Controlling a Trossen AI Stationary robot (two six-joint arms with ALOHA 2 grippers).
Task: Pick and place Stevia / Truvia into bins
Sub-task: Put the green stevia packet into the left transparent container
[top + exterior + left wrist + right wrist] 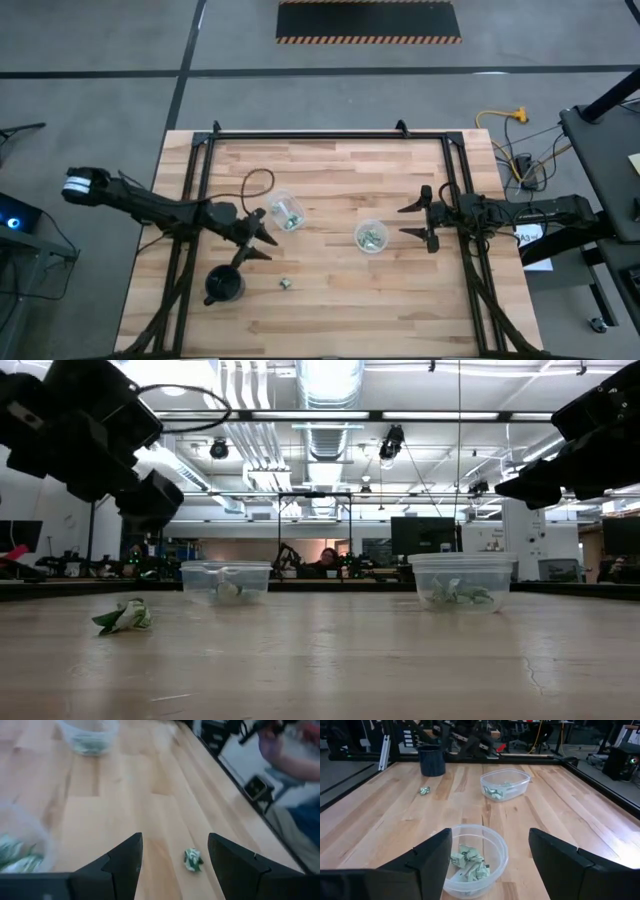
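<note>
One crumpled green-and-white packet (285, 284) lies loose on the wood near the table's near edge; it also shows in the left wrist view (192, 860), the low view (124, 617) and the right wrist view (424, 790). Two clear bins stand mid-table, each with packets inside: the left bin (288, 211) and the right bin (371, 236). My left gripper (262, 240) is open, above the table between the left bin and the loose packet. My right gripper (426, 219) is open, to the right of the right bin (470, 857).
A black cup (224, 285) stands left of the loose packet, near my left arm. A black metal frame (330, 134) runs along the table's far, left and right sides. A person sits in the room beyond the table (326, 563).
</note>
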